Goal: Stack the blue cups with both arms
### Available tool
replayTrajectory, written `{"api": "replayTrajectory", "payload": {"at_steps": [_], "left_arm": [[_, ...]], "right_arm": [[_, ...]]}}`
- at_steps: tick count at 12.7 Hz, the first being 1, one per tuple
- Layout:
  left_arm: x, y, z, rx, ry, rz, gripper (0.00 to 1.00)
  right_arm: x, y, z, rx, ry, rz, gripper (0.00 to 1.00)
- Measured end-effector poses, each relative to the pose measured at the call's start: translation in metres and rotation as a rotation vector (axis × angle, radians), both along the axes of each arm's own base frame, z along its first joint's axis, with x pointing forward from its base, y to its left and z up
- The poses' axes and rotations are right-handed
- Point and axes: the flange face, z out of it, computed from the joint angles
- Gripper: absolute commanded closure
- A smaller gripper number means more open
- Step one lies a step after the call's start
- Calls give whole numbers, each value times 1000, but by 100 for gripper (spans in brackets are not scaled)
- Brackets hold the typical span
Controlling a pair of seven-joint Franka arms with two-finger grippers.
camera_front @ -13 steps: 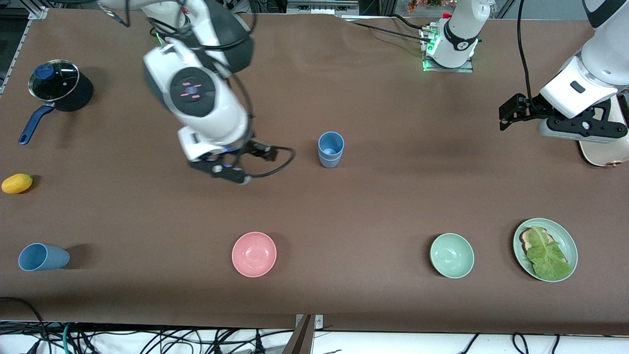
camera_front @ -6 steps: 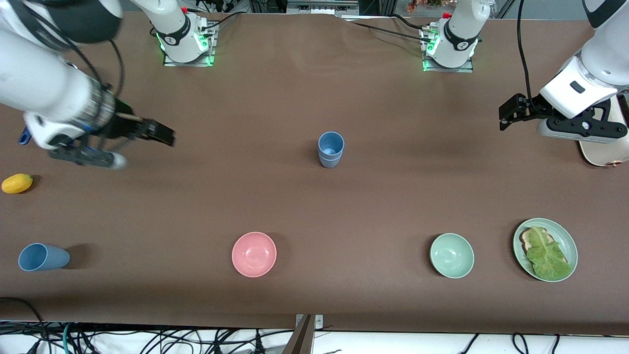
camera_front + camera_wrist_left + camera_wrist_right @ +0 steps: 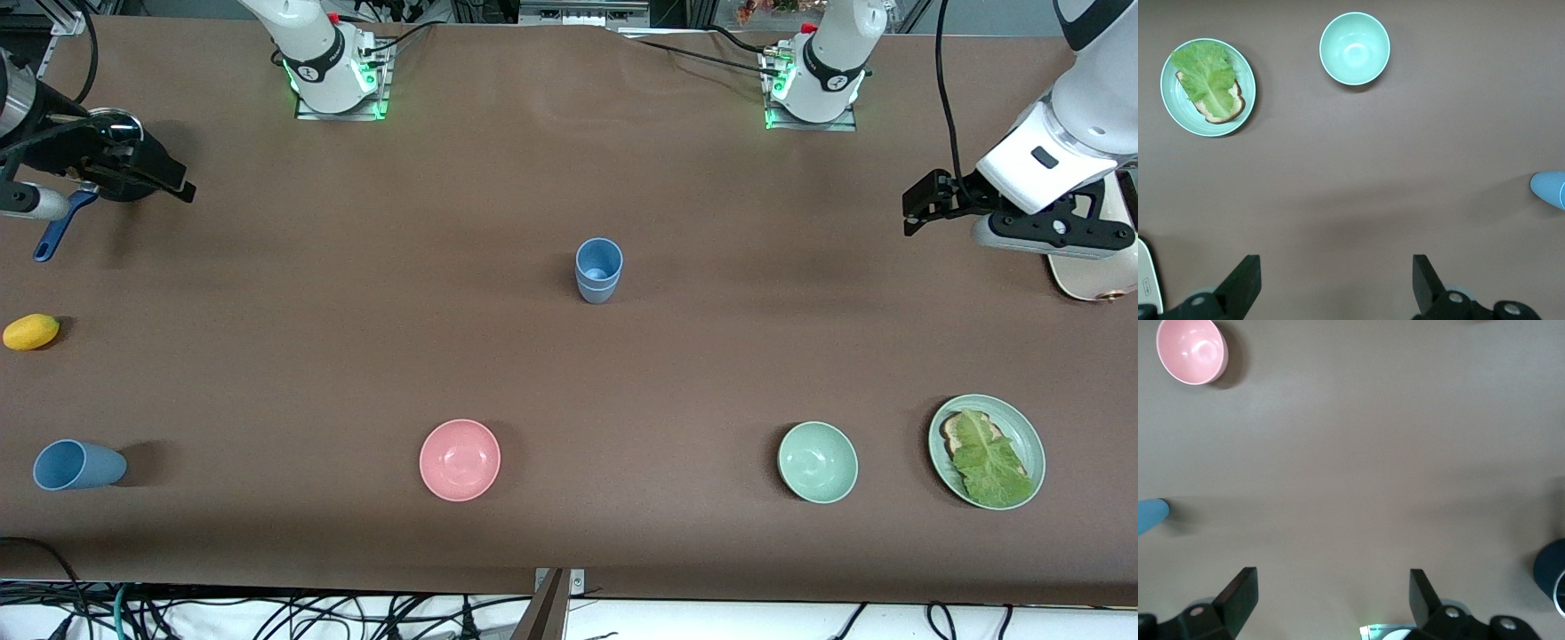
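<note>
Two blue cups stand nested as one stack point(image 3: 598, 269) at the middle of the table. The stack also shows at the edge of the left wrist view point(image 3: 1550, 189) and of the right wrist view point(image 3: 1149, 516). A third blue cup point(image 3: 76, 465) lies on its side near the front camera at the right arm's end. My right gripper point(image 3: 173, 183) is open and empty over the pot, and the right wrist view point(image 3: 1332, 577) shows bare table between its fingers. My left gripper point(image 3: 920, 206) is open and empty above the left arm's end of the table, and its wrist view point(image 3: 1335, 263) also shows bare table between its fingers.
A dark pot point(image 3: 133, 173) with a blue handle sits under the right gripper. A yellow fruit point(image 3: 31, 332) lies nearer the camera. A pink bowl point(image 3: 460, 460), a pale green bowl point(image 3: 817, 461) and a green plate point(image 3: 1033, 437) of bread and lettuce line the front. A white object point(image 3: 1089, 277) lies below the left arm.
The right arm has swung away from beside the cup stack to its own end of the table, over the pot. The left arm has not moved.
</note>
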Motion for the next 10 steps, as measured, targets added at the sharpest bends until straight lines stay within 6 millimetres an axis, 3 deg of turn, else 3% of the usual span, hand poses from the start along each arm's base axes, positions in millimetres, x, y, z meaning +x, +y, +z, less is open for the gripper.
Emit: {"api": "replayTrajectory", "payload": {"at_steps": [6, 10], "left_arm": [[0, 0, 0, 0, 0, 0, 0], [0, 0, 0, 0, 0, 0, 0]], "right_arm": [[-6, -6, 2, -51, 41, 37, 0], [-9, -34, 7, -53, 55, 82, 0]]}}
